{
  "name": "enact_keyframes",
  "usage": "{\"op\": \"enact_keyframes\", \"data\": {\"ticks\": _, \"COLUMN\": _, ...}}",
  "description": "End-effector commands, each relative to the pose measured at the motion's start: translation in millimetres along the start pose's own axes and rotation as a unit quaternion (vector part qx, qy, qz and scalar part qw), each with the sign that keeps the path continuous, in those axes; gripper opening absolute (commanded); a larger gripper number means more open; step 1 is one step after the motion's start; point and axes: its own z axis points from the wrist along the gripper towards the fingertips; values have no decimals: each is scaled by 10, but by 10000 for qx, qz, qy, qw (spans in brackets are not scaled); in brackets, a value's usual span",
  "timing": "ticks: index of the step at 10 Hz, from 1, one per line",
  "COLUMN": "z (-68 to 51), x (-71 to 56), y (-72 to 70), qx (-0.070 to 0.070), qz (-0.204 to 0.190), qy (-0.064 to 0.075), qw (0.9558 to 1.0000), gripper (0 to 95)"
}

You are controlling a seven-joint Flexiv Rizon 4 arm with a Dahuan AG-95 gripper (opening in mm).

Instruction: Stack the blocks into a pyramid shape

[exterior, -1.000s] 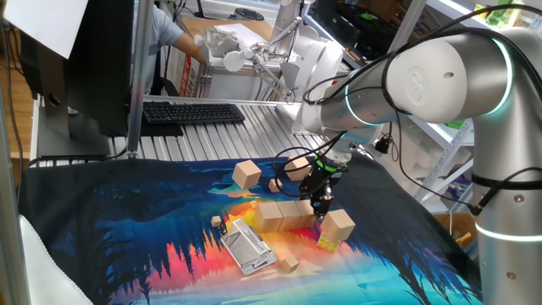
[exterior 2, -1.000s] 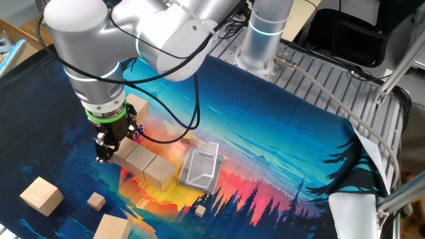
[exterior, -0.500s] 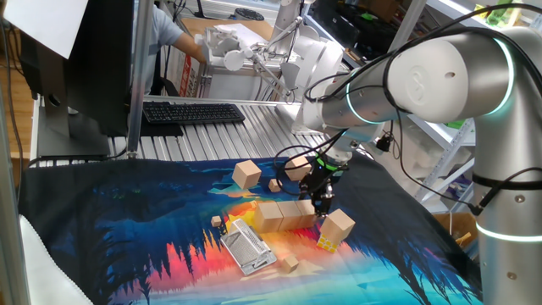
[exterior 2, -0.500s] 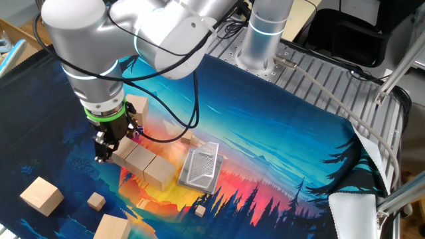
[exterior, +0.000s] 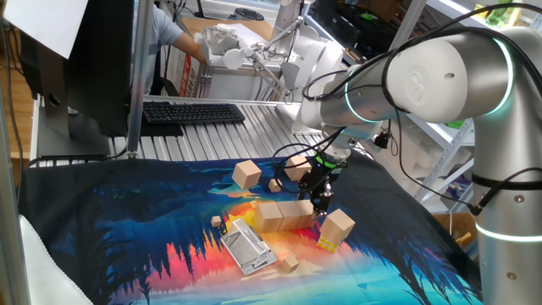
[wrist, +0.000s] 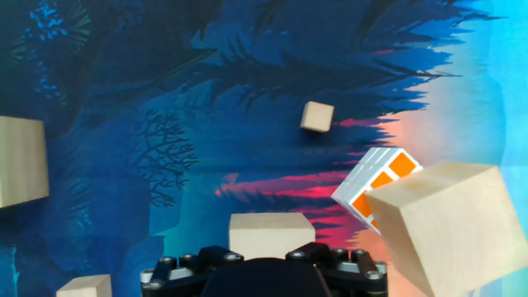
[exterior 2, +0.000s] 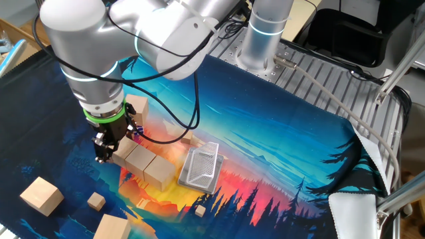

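Gripper (exterior 2: 104, 150) hangs over the end of a row of wooden blocks (exterior 2: 143, 162) on the mat; whether it grasps one is unclear. Blocks look light, rigid, smooth: pinch opposite flat faces.

The blocks (exterior 2: 141, 161) are plain pale tan wood, unpainted. They lie on a cloth (exterior 2: 279, 133) printed in deep blue and black at the edges, with dark tree shapes, running to turquoise and then to orange, red and yellow in the middle. The puzzle cube (wrist: 375, 183) shows white with orange squares from the hand view and yellow from one fixed view. The arm (exterior: 423, 76) is silver-grey with a glowing teal ring; the gripper (exterior 2: 109, 147) is black below a green band. A small grater (exterior 2: 201, 166) is shiny metal grey.
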Motion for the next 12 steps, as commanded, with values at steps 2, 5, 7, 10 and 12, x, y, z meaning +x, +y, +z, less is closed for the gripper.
{"op": "enact_keyframes", "data": {"ticks": 2, "z": -35, "x": 29, "y": -16, "qx": 23, "qz": 5, "qy": -26, "qw": 10000, "gripper": 760}}
{"op": "enact_keyframes", "data": {"ticks": 5, "z": -94, "x": 77, "y": -34, "qx": 55, "qz": -4, "qy": -47, "qw": 10000, "gripper": 760}}
{"op": "enact_keyframes", "data": {"ticks": 7, "z": -161, "x": 86, "y": -14, "qx": 90, "qz": -44, "qy": -54, "qw": 9999, "gripper": 760}}
{"op": "enact_keyframes", "data": {"ticks": 10, "z": -410, "x": 54, "y": 25, "qx": 191, "qz": -231, "qy": 34, "qw": 9995, "gripper": 760}}
{"op": "enact_keyframes", "data": {"ticks": 12, "z": -584, "x": 28, "y": 50, "qx": 231, "qz": -431, "qy": 40, "qw": 9988, "gripper": 760}}
